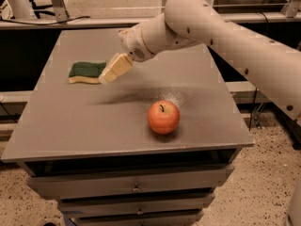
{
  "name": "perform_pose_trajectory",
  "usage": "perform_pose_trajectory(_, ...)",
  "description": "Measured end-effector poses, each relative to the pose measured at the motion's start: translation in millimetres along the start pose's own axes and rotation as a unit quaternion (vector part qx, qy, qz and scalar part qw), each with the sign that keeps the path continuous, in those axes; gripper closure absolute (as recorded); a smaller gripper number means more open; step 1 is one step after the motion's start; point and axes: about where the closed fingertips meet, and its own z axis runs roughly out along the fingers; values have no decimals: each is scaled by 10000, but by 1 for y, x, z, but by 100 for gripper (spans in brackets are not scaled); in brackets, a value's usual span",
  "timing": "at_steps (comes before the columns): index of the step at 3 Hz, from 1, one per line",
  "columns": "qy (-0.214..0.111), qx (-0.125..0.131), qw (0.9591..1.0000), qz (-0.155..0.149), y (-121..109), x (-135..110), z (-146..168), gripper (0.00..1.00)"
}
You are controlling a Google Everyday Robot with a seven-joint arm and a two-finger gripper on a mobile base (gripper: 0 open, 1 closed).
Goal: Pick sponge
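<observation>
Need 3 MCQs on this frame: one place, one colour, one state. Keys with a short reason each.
1. Where is the claw?
A) at the sponge end nearer the apple
B) directly over the apple
C) past the front edge of the table

2. What colour is the sponge's top?
A) red
B) dark green
C) white

3. What state is the sponge in?
A) lifted in the air
B) propped on edge
C) lying flat on the table

Keys:
1 A, the claw's tip sits at that end of the sponge.
2 B, a green top shows over pale yellow foam.
3 C, its underside rests on the tabletop.
</observation>
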Motion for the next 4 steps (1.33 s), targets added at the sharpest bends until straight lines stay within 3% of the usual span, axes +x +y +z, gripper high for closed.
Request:
perform_pose_trajectory(3,-224,-163,9992,298,-12,20,77,0)
perform_pose_trajectory(4,-251,-252,9985,419,-10,24,87,16)
